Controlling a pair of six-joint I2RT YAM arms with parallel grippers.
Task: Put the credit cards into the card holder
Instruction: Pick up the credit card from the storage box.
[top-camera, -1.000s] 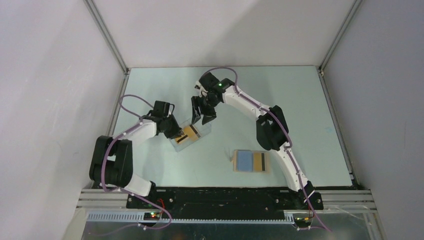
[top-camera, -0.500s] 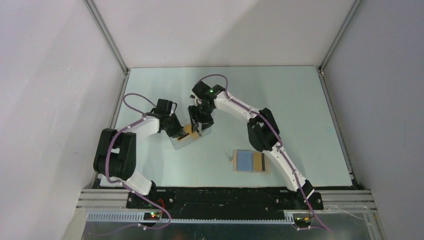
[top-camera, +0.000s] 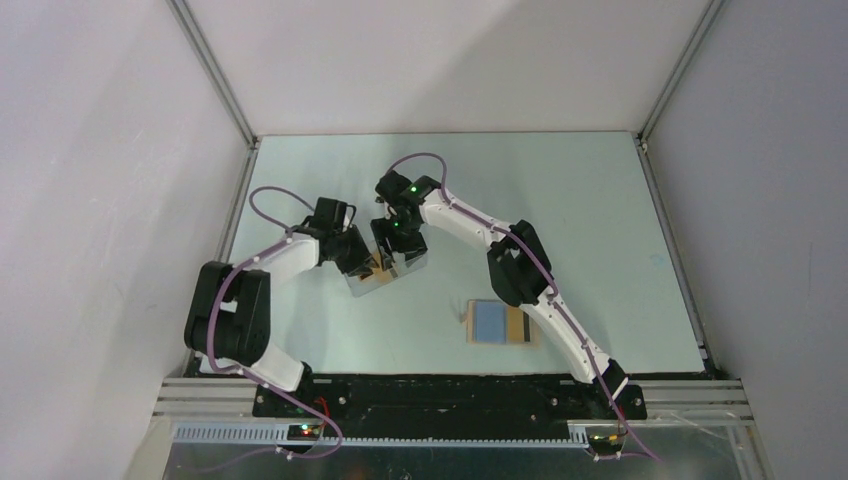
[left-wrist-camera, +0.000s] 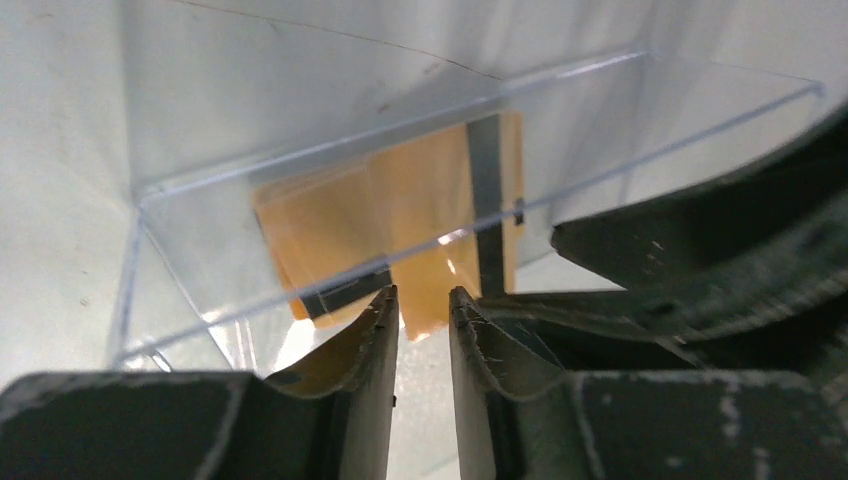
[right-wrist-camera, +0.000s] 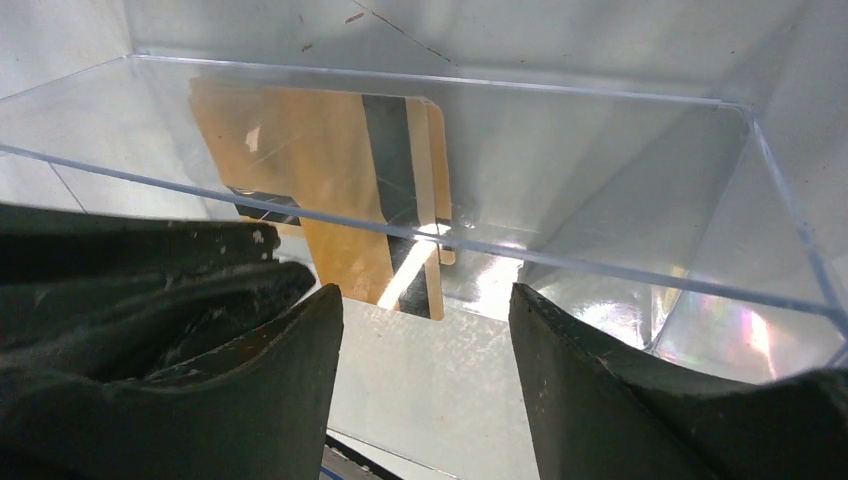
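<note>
Several orange-yellow credit cards (left-wrist-camera: 400, 195) with black stripes lie overlapped inside a clear plastic box (top-camera: 385, 280); they also show in the right wrist view (right-wrist-camera: 320, 150). My left gripper (left-wrist-camera: 422, 300) has its jaws almost together by the box's near wall, at the box's left end (top-camera: 357, 262). My right gripper (right-wrist-camera: 425, 295) is open and empty, low over the box's right part (top-camera: 397, 255), close to the left gripper. The card holder (top-camera: 490, 323) lies open nearer the arms, blue pocket up, with one card (top-camera: 517, 323) in it.
The box's clear rim (right-wrist-camera: 440, 235) runs across just in front of the right fingers. The two grippers nearly touch above the box. White walls enclose the pale table (top-camera: 600, 200).
My right gripper has moved down to just over the cards. The left gripper has stayed at the box.
</note>
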